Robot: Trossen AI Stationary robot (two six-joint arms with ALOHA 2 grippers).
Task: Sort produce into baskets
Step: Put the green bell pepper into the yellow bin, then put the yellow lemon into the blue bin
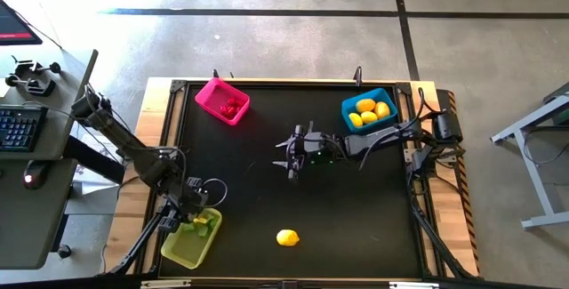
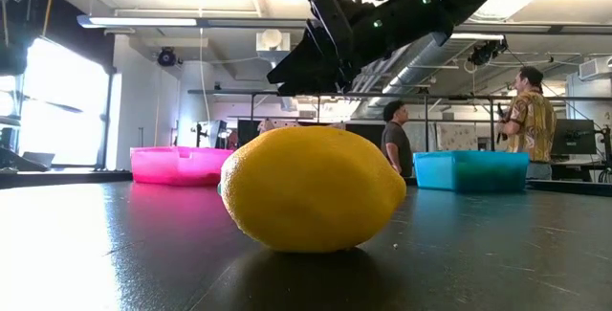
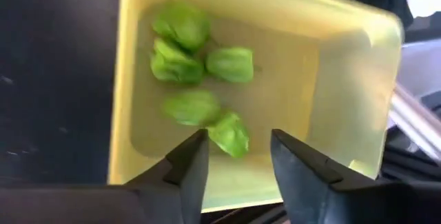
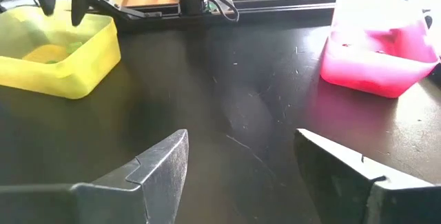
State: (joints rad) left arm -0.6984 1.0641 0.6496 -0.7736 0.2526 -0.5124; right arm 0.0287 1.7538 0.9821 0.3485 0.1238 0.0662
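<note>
One yellow lemon [image 1: 286,237] rests on the black table near the front edge; it fills the low view [image 2: 311,188]. The yellow-green basket [image 1: 190,237] at the front left holds several green pieces [image 3: 196,79]. The pink basket [image 1: 222,100] at the far left holds red pieces. The blue basket [image 1: 368,112] at the far right holds yellow lemons. My left gripper [image 3: 238,158] hangs open and empty above the yellow-green basket. My right gripper [image 4: 241,165] is open and empty above the table's middle [image 1: 293,151].
The table has a raised black frame [image 1: 156,120] around the black mat. Both arms reach in from the sides. People stand in the room beyond the far edge [image 2: 531,120]. A desk with a keyboard [image 1: 20,127] stands left of the table.
</note>
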